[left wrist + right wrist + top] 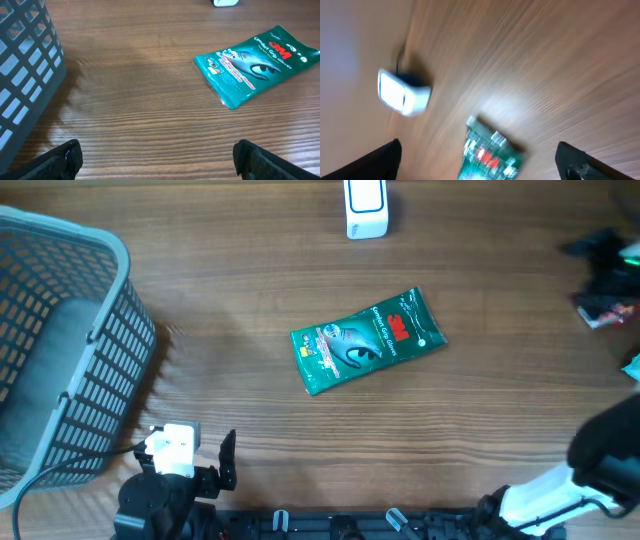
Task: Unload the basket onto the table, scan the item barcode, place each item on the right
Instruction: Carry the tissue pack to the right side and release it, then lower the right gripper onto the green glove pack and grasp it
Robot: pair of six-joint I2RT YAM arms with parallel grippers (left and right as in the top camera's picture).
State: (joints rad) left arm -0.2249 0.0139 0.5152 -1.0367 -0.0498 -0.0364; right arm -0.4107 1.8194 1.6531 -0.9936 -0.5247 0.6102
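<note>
Left gripper and right gripper both have jaws wide apart and hold nothing. The green glove packet lies flat in the middle of the table, well apart from both. It looks light, floppy and slick, so probably best pinched at a short edge. The white scanner stands beyond it at the far edge.

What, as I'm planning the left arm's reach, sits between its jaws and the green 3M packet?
Nothing visible: only bare wooden table lies between the left gripper and the green 3M packet. The grey basket stands off to one side. Toward the white scanner, bare wood too.
</note>
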